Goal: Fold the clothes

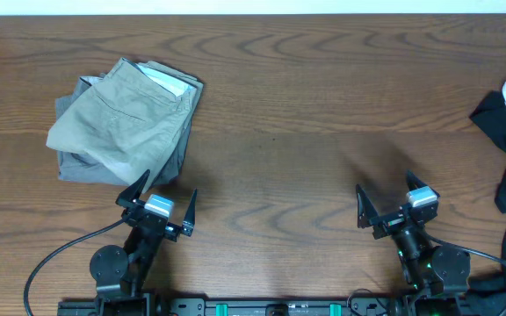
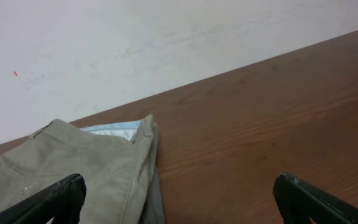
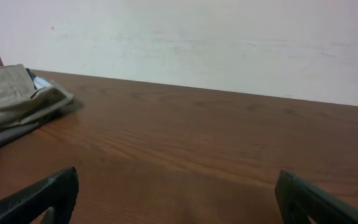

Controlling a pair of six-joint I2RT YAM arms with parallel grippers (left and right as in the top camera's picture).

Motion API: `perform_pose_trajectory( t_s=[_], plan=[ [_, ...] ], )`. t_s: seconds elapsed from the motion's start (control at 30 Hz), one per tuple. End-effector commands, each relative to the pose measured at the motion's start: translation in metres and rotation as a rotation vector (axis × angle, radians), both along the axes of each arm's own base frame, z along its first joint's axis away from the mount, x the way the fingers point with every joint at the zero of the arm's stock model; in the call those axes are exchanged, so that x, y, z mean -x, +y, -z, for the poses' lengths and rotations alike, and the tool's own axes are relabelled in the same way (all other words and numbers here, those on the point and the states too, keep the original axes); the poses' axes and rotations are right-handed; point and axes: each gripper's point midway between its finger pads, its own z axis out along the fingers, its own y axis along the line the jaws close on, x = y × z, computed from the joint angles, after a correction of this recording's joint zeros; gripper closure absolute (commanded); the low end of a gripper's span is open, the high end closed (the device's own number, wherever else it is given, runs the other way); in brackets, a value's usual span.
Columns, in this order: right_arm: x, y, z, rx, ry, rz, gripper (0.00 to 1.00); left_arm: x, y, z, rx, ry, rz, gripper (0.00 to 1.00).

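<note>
Khaki shorts [image 1: 117, 123] lie folded | long axis diagonal | waistband [image 1: 170, 81] far-right

No readable text, labels, brands or numbers in any view.

Brown wooden table [image 1: 306, 88], white wall [image 2: 135, 43].
</note>
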Motion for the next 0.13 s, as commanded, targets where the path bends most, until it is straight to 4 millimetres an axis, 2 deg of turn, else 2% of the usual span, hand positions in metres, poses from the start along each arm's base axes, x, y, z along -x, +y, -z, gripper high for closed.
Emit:
perform_pose_trajectory(
  t_s=[0.0,0.1],
  plan=[
    [0.0006,0.0018,0.0006,-0.013,0.005,-0.006,0.01,0.0006,-0.0011,0.0168,-0.007,0.048,0.005,0.02],
    [0.0006,0.0018,0.0006,-0.013,0.005,-0.006,0.01,0.0006,-0.0011,0.0168,-0.007,0.048,0.005,0.02]
  ],
)
